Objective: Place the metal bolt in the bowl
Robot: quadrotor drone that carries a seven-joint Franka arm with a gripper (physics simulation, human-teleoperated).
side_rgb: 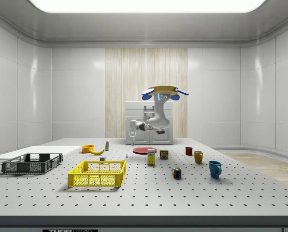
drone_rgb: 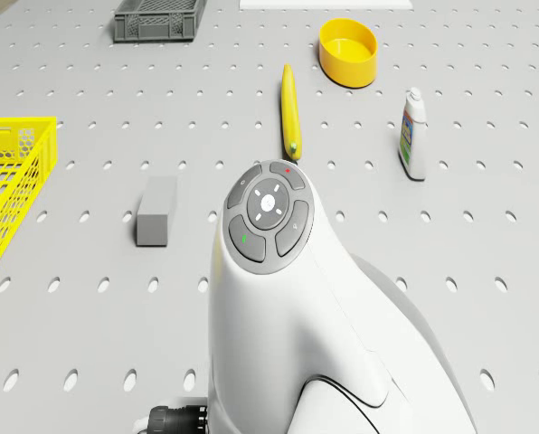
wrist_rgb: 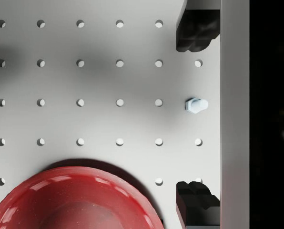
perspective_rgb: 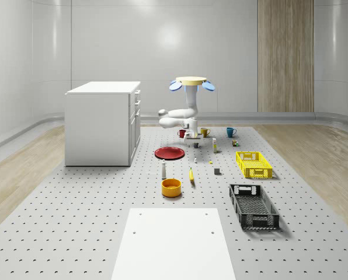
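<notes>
- Red plate (perspective_rgb: 169, 153) – the landmark – lies flat on the perforated table (perspective_rgb: 69, 233).
- Bowl (perspective_rgb: 171, 187): yellow, upright, well apart from the plate, on the plate's side nearer the whole-scene camera.
- Drone (perspective_rgb: 191, 81): hovers above the table, just beyond the plate and to the whole-scene view's right of it.
- Gripper (wrist_rgb: 197, 117): fingers (wrist_rgb: 194, 31) spread wide, holding nothing.
- Metal bolt (wrist_rgb: 196, 104): lies on the table near the plate's rim – between the fingers, touching neither.

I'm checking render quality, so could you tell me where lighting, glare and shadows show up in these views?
Side view: a bright ceiling panel lights the room. Whole-scene view: a soft glare patch on the back wall, and the black crate casts a shadow on the table. Wrist view: highlights gleam on the red plate; the small metal bolt lies between the open fingers, a dim shadow nearby.
</notes>
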